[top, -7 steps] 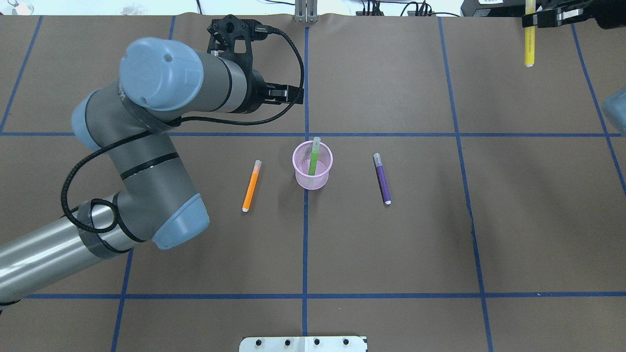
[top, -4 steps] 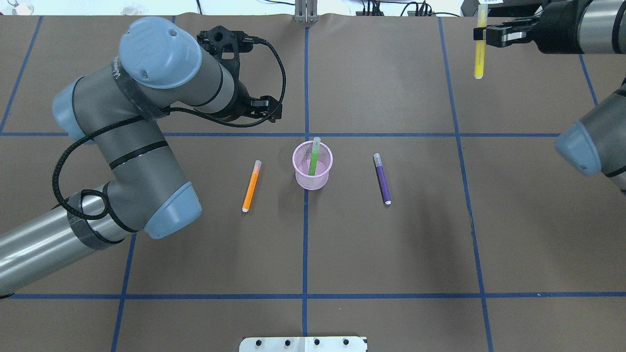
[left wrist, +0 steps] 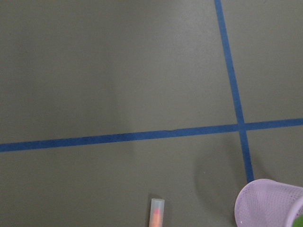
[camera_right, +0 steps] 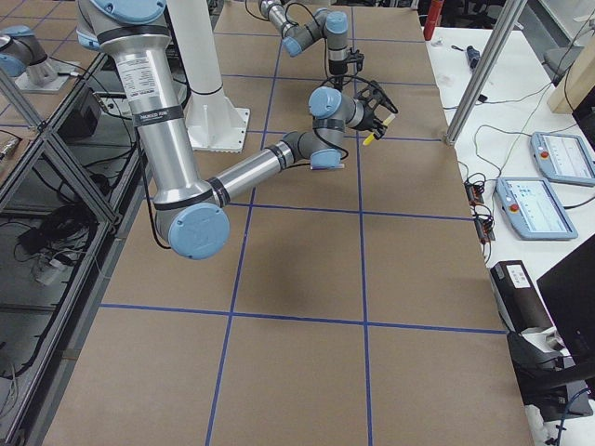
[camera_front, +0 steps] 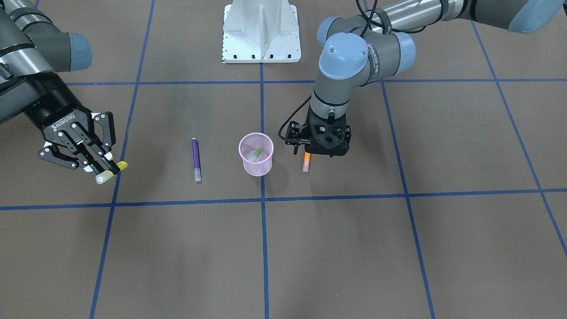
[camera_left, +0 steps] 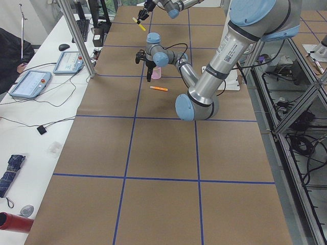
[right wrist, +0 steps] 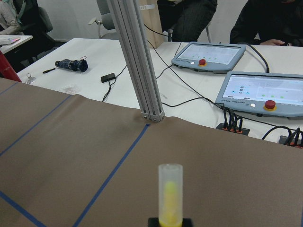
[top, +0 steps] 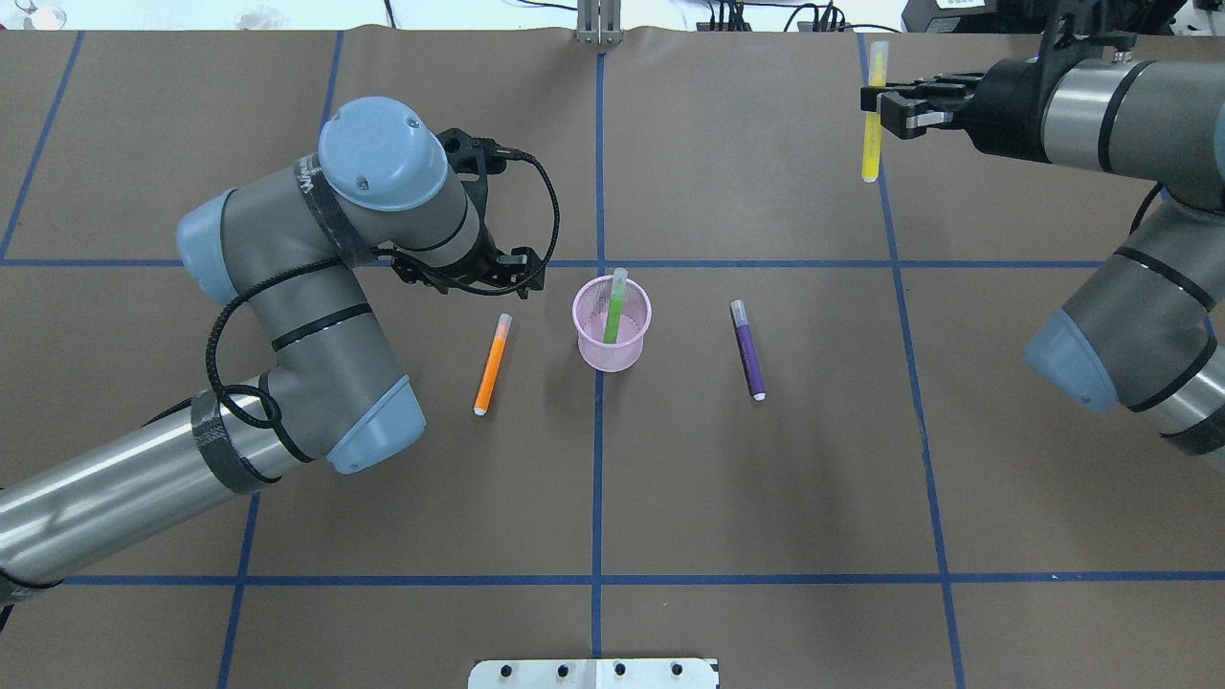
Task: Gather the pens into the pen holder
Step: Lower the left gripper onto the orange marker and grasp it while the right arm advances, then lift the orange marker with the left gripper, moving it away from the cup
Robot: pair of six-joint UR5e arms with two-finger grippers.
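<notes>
Item 1 — orange pen (top: 492, 365), marker-like, with a pale translucent cap. It lies flat on the brown paper-covered table (top: 766, 498), near the pen holder on the left arm's side, cap end away from the robot. Not yet collected.

Item 2 — purple pen (top: 747, 350) of the same make. It lies flat on the pen holder's other side, apart from it.

Item 3 — small round pink wire-mesh pen holder (top: 612, 356), upright between the two. One green pen (top: 612, 311) leans inside, its cap above the rim.

Item 4 — left gripper (top: 517, 277), hovering over the orange pen. Its fingers are wide apart.

Item 5 — right gripper (top: 876, 100), clamped just below the cap on the yellow pen (top: 871, 153). It is held aloft at the far right, well apart from the pen holder.

Handling, as judged: the pens are probably light, stiff, smooth and round, so apt to roll or slip. Take hold across the barrel's middle. The pen holder looks light and would likely tip if its rim is knocked.
</notes>
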